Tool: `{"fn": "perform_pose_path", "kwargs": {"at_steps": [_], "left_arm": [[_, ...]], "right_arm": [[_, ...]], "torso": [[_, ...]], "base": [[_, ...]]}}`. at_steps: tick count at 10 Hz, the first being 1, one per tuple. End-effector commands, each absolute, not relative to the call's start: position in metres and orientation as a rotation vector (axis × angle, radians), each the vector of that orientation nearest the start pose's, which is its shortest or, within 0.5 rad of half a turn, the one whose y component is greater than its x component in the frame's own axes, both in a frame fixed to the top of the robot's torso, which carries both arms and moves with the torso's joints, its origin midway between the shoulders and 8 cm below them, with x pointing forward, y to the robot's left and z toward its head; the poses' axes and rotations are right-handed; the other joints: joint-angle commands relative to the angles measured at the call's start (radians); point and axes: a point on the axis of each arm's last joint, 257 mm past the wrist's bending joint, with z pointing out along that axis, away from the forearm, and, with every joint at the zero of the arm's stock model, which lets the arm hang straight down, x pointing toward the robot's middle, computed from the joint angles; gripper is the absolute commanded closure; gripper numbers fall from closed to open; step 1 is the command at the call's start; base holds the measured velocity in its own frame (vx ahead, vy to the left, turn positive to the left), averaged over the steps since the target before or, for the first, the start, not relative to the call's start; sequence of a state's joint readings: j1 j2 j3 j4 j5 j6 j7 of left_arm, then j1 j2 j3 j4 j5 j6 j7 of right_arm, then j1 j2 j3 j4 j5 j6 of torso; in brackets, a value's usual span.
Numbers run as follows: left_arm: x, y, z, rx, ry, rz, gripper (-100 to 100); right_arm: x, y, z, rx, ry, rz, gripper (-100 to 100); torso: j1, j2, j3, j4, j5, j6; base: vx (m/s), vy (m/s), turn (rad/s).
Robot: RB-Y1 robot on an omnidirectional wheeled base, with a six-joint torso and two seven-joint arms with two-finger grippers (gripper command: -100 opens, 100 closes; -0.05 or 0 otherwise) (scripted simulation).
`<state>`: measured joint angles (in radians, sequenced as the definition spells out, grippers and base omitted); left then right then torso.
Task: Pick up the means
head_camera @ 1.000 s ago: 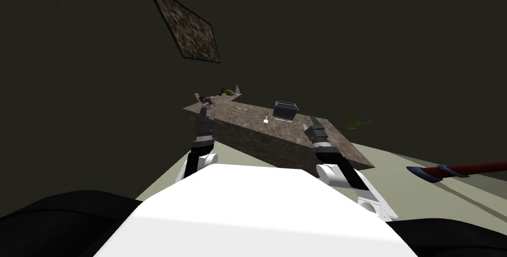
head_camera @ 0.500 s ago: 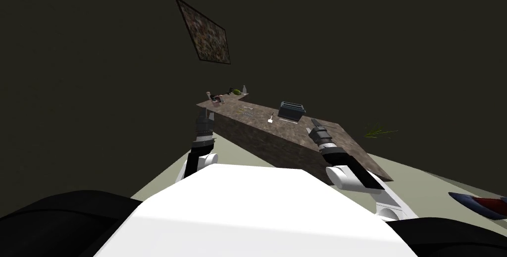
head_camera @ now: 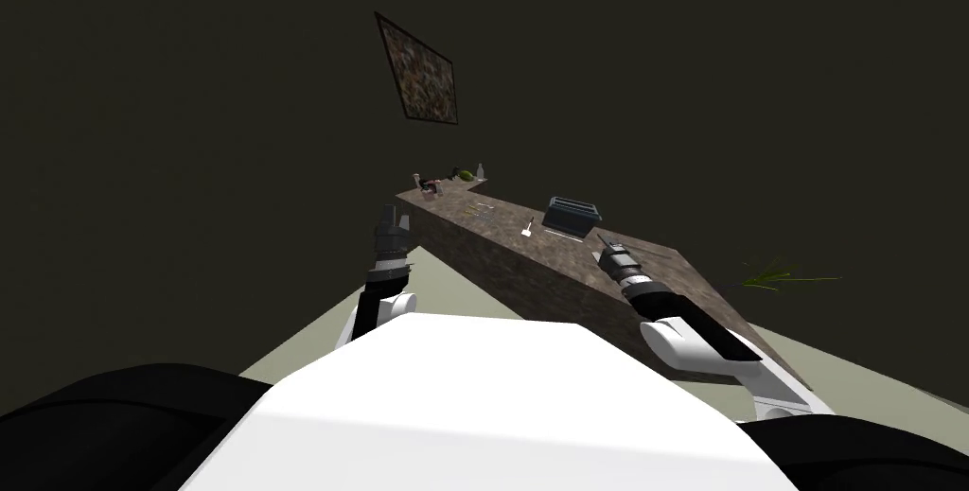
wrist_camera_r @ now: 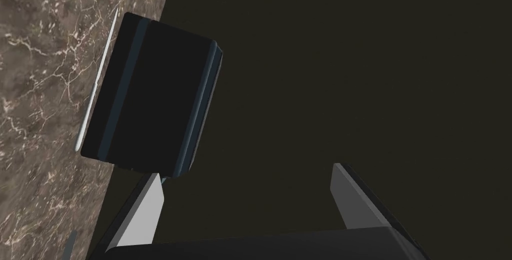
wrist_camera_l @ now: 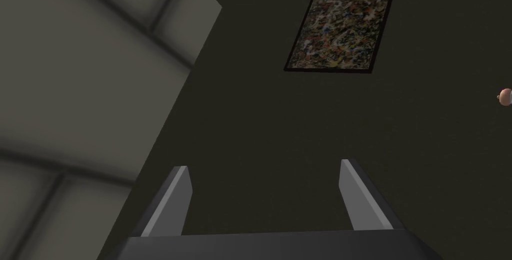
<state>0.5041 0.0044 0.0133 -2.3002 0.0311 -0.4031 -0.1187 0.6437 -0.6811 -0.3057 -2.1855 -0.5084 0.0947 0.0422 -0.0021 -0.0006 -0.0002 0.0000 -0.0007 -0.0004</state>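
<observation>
Seemingly the meant item, a small white utensil (head_camera: 528,228) lies on the brown marble counter (head_camera: 558,247) just beside the dark slotted box (head_camera: 572,216), with the right gripper (head_camera: 601,240) near that box, fingers spread wide, and the left gripper (head_camera: 390,218) well apart from it, fingers likewise wide.

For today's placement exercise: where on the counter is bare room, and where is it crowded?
Bare: the near end of the counter, from the dark box to its corner. Crowded: the far end, with a cluster of small items.
</observation>
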Motion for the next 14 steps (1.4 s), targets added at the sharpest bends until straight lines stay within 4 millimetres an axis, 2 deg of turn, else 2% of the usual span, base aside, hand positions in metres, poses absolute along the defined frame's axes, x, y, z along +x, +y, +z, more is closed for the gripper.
{"fn": "perform_pose_path", "kwargs": {"at_steps": [1,2,3,4,5,6,7,8,9,10,13,14], "left_arm": [[0.354,0.29,0.014,-0.689,0.683,-1.18,0],[0.354,0.29,0.014,-0.689,0.683,-1.18,0],[0.354,0.29,0.014,-0.689,0.683,-1.18,0],[0.354,0.29,0.014,-0.689,0.683,-1.18,0],[0.354,0.29,0.014,-0.689,0.683,-1.18,0],[0.354,0.29,0.014,-0.689,0.683,-1.18,0],[0.354,0.29,0.014,-0.689,0.683,-1.18,0],[0.354,0.29,0.014,-0.689,0.683,-1.18,0],[0.354,0.29,0.014,-0.689,0.683,-1.18,0],[0.354,0.29,0.014,-0.689,0.683,-1.18,0],[0.354,0.29,0.014,-0.689,0.683,-1.18,0],[0.354,0.29,0.014,-0.689,0.684,-1.18,0]], "right_arm": [[0.375,-0.455,-0.135,1.069,1.412,0.83,-100],[0.375,-0.456,-0.138,1.08,1.428,0.826,-100],[0.37,-0.469,-0.149,1.108,1.473,0.78,-100],[0.369,-0.469,-0.151,1.116,1.479,0.774,-100],[0.362,-0.482,-0.164,1.148,1.526,0.724,-100],[0.362,-0.483,-0.165,1.152,1.53,0.72,-100],[0.353,-0.496,-0.178,1.185,1.578,0.668,-100],[0.353,-0.496,-0.179,1.189,1.581,0.664,-100],[0.343,-0.509,-0.192,1.222,1.629,0.611,-100],[0.342,-0.51,-0.194,1.227,1.633,0.607,-100],[0.305,-0.548,-0.233,1.328,1.777,0.431,-100],[0.303,-0.548,-0.235,1.341,1.785,0.428,-100]], "torso": [[0.0,0.0,0.0,0.0,0.0,0.0],[0.0,0.0,0.0,0.0,0.0,0.0],[0.0,-0.001,0.0,0.0,0.0,0.001],[0.0,-0.001,-0.001,0.0,0.0,0.0],[0.0,-0.002,-0.001,0.0,0.0,0.001],[0.0,-0.002,-0.001,0.0,0.0,0.0],[0.0,-0.002,-0.001,-0.001,0.0,0.001],[0.0,-0.003,-0.002,-0.001,0.0,0.0],[0.0,-0.003,-0.002,-0.001,0.0,0.001],[0.0,-0.004,-0.002,-0.001,0.0,0.0],[0.0,-0.007,-0.004,-0.002,0.0,0.0],[-0.001,-0.01,-0.006,-0.002,0.0,0.0]], "base": [[-0.02,0.01,0.429],[-0.011,0.0,0.154],[0.001,0.011,0.262],[0.005,0.005,0.168],[0.014,0.011,0.255],[0.015,0.005,0.174],[0.025,0.016,0.338],[0.025,0.002,0.156],[0.033,0.01,0.303],[0.033,0.002,0.152],[0.089,0.005,0.394],[0.092,-0.017,0.215]]}}
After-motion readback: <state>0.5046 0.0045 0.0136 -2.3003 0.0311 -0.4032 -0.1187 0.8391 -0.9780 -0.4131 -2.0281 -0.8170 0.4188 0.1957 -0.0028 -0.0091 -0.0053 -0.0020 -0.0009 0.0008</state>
